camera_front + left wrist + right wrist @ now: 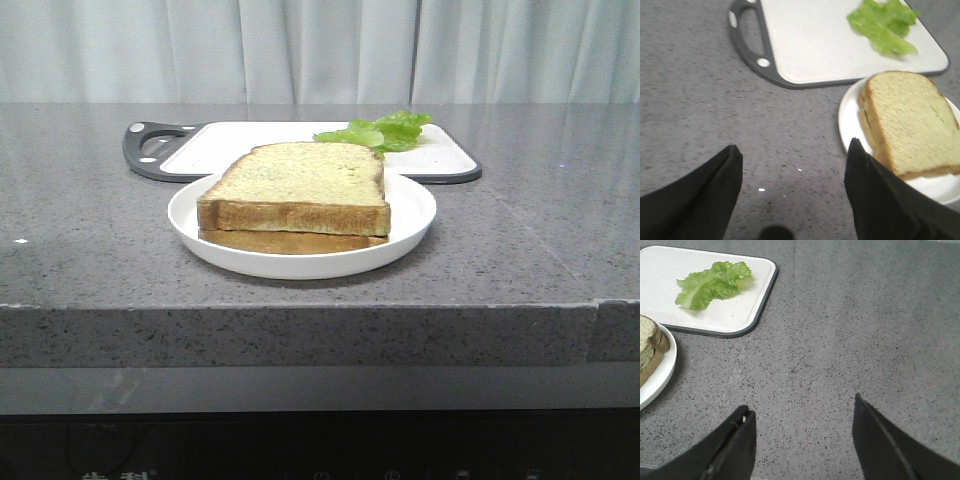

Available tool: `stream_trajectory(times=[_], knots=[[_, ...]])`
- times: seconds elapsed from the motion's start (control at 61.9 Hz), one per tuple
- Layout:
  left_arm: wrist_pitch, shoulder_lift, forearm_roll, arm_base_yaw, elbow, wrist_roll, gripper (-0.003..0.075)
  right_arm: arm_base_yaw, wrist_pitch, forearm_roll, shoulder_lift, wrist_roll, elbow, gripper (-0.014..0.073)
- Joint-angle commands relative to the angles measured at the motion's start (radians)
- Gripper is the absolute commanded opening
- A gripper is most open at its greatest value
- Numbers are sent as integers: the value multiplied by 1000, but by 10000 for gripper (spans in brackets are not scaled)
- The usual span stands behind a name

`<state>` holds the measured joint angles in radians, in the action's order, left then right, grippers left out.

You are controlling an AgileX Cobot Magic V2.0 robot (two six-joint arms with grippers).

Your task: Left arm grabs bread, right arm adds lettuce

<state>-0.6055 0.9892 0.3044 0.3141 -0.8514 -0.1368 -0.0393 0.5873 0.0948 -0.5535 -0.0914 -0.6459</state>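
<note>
The thick bread (300, 185) lies on top of a thinner slice (290, 241) on a white plate (410, 235) at the table's middle. It also shows in the left wrist view (912, 122) and at the edge of the right wrist view (647, 340). The green lettuce (385, 132) lies on the white cutting board (250, 140) behind the plate; it shows in both wrist views (885, 25) (712, 283). My left gripper (792, 150) is open and empty over bare counter left of the plate. My right gripper (802, 412) is open and empty over bare counter right of the plate. Neither arm shows in the front view.
The cutting board has a dark grey rim and handle (150, 145) at its left end. The grey speckled counter (540, 240) ends in a front edge below the plate. White curtains hang behind.
</note>
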Motion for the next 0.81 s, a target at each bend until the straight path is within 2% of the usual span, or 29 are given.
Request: stream_trajectory(times=[0.0,0.145,0.291,0.468,0.792], knots=[[31,74,40,70,-86,-4,442,5,-69,-4,-10,0,-33,447],[-11,229,69,143,-181,-4,437,5,-69,-4,-10,0,-33,447],[-121,379,142,153,-295,-4,437,5,-69,-4,-10,0,-33,447],[-245,528,155,153,-434,-4,437,5,-69,-4,-10,0,-33,447],[-282,660,213,153,-560,-4,437,5,-66,-4,-10,0,-33,447]])
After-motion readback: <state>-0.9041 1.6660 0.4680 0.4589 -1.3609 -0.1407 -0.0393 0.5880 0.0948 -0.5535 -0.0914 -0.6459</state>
